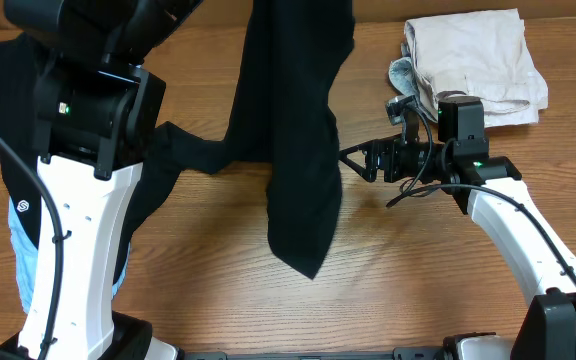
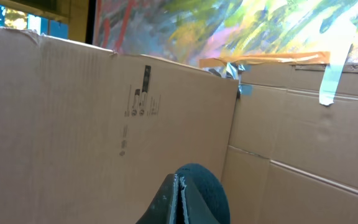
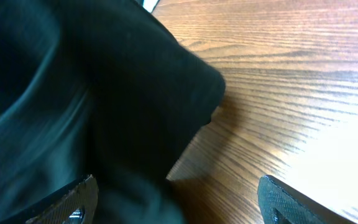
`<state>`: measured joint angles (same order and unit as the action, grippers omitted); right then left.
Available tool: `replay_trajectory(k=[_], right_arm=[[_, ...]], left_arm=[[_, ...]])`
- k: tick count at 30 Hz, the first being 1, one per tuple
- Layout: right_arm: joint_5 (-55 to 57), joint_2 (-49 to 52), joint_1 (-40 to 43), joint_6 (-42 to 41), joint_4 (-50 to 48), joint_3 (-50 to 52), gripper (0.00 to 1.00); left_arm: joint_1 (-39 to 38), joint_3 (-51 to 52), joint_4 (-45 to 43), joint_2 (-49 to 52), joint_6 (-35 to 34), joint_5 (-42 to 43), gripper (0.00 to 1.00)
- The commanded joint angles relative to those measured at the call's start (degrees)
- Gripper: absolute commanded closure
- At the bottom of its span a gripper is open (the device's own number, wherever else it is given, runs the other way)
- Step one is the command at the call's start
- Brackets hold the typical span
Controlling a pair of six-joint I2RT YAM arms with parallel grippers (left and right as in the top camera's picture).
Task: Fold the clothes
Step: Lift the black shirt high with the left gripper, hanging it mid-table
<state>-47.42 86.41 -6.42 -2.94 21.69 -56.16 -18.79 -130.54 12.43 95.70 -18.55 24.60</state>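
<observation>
A black T-shirt [image 1: 298, 120] hangs from above the table's far middle, and its lower tip dangles over the wood. In the left wrist view my left gripper [image 2: 179, 200] is shut, with a bulge of the dark cloth [image 2: 207, 186] pinched at its tips; it is lifted high and faces cardboard. My right gripper [image 1: 356, 158] is open just right of the hanging shirt and points at its edge. In the right wrist view its fingertips [image 3: 76, 200] stand wide apart, and a fold of the black shirt [image 3: 104, 106] fills the left half of the gap without being clamped.
A folded beige pile [image 1: 483, 55] lies at the far right, with a light-blue piece [image 1: 402, 72] under its left edge. Another black garment with a white logo [image 1: 22, 206] and a light-blue one [image 1: 23, 265] lie at the left, behind my left arm [image 1: 78, 230]. Cardboard boxes [image 2: 73, 112] stand beyond the table.
</observation>
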Motion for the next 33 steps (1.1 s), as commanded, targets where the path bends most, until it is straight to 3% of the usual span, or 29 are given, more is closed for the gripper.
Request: replay_trajectory(k=[1,8,16,24,27,31,33], right_arm=[[-1.16,-0.92,-0.33,1.29,-1.18,-1.27,0.14],[-3.21,-2.03,-0.33,1.64,-1.49,-1.70,0.14],[-5.88,-2.12,-1.16,4.98,-1.73,-1.62,0.08],[-2.69,0.48,-9.53,11.32,-4.31,-1.55,0.07],[-1.22,1.97,-11.76,11.30,-7.17,-1.55,0.09],[0.37,3.10,-11.96,10.64,-9.33,-1.55,0.25],[5.73,3.13,-11.91,9.94,-9.01,-1.55,0.27]], left_arm=[[-0.26,-1.46,0.20,-0.98,-0.96,-0.94,0.96],[-0.42,-1.49,0.24,-0.94,-0.98,-0.42,0.96],[-0.39,-2.40,-0.87,-1.18,-2.93,3.13,0.96],[-0.37,-2.45,-1.90,-2.10,-2.95,3.17,0.96],[-0.35,-2.45,-1.73,-3.19,-2.91,3.15,0.96],[-0.31,-2.45,-1.46,-4.79,-2.62,3.15,0.96],[-0.31,-2.45,-0.26,-5.97,-1.64,3.10,0.96]])
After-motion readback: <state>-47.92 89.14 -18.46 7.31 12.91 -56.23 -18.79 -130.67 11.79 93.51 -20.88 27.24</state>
